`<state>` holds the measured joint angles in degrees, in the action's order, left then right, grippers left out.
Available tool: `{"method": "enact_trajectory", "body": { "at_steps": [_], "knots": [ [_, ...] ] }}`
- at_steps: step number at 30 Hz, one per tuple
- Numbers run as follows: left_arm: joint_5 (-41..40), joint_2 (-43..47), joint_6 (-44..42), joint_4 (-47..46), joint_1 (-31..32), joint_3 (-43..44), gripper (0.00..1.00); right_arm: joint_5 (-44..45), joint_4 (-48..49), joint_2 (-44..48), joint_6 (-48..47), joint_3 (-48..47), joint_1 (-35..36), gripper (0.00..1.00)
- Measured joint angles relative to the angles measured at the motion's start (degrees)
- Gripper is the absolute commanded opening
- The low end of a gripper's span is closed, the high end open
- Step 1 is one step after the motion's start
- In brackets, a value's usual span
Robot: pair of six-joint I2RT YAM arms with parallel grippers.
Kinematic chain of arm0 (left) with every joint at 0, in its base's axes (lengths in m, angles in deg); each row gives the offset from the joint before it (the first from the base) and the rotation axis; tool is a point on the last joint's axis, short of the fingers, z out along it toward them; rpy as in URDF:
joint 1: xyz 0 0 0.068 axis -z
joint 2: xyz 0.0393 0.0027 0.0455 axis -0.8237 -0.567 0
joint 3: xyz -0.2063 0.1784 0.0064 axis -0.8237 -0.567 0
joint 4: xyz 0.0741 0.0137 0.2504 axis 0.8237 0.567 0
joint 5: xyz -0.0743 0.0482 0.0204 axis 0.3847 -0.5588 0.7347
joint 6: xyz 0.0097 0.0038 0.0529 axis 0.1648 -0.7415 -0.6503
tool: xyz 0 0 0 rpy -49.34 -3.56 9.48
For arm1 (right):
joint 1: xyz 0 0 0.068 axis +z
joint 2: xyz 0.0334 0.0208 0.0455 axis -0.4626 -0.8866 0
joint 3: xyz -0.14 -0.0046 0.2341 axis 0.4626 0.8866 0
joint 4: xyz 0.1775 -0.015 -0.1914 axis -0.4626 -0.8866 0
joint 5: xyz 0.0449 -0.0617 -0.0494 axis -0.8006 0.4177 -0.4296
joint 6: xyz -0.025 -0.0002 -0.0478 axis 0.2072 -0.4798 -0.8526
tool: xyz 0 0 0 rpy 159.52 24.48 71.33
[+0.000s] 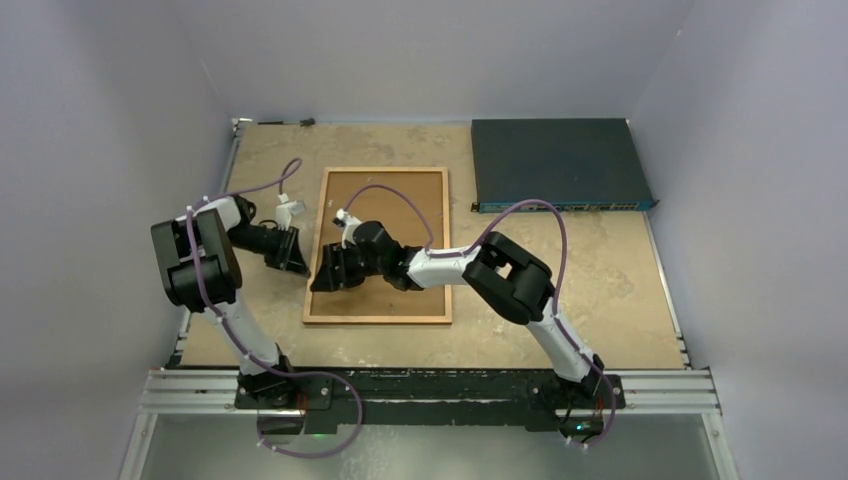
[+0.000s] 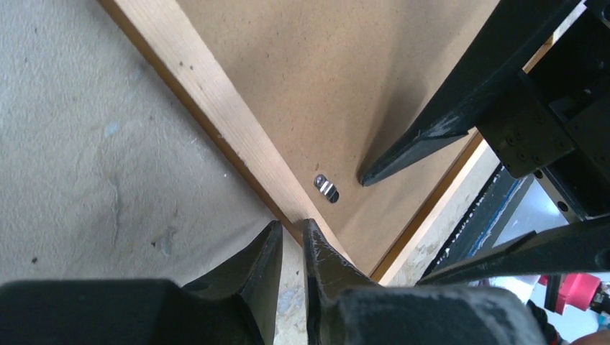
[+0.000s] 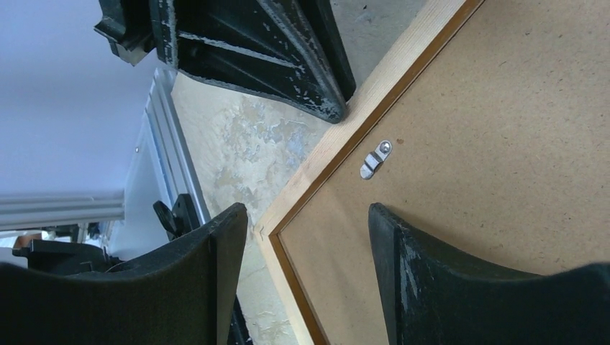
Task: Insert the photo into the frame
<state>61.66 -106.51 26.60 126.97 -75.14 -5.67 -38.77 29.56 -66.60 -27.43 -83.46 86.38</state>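
Photo: we can't see it anywhere; prob. under the backing board (image 1: 385, 200), can't confirm. The frame (image 1: 388, 171) lies face down mid-table (image 1: 560, 290), pale wood rail w/ orange-brown inner edge, board seated inside. We'd judge the task near its end. What's left looks like securing the metal tab (image 2: 326, 188) by the left rail. Left gripper (image 2: 291, 228): fingers a slit apart at that rail, pinching nothing. Right gripper (image 3: 308, 210): spread wide, straddling the same rail, empty.

One frame (image 1: 377, 320), one backing board (image 1: 380, 303), one metal clip (image 2: 327, 188), one dark box (image 1: 560, 165), two arms, two grippers: left gripper (image 2: 289, 228), right gripper (image 3: 306, 212).
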Motion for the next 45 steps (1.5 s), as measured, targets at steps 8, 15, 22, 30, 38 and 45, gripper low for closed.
{"method": "enact_trajectory", "body": {
  "at_steps": [8, 15, 22, 30, 38, 45],
  "knots": [
    [-0.2, -0.7, 2.7, -2.3, 1.4, 0.0, 0.02, 0.5, 0.0, 0.0, 0.0, 0.0, 0.0, 0.65],
    [-0.1, -0.7, 3.1, -2.3, 1.3, 0.0, 0.01, 0.5, 0.5, -1.8, 0.2, -2.1, 0.0, 0.64],
    [-0.1, -0.7, 3.1, -2.3, 1.3, 0.0, 0.0, 0.5, 0.9, -3.0, 0.2, -3.7, 0.1, 0.64],
    [-0.1, -0.7, 3.5, -2.3, 1.3, 0.0, 0.0, 0.3, 0.9, -3.7, 0.3, -4.6, 0.2, 0.63],
    [-0.1, -0.7, 3.5, -2.3, 1.3, 0.0, 0.0, 0.7, 0.9, -4.0, 0.6, -4.8, 0.4, 0.61],
    [-0.1, -0.7, 3.5, -2.3, 1.3, 0.0, 0.0, 1.5, 1.1, -4.7, 1.3, -5.8, 0.7, 0.6]
  ]
}}
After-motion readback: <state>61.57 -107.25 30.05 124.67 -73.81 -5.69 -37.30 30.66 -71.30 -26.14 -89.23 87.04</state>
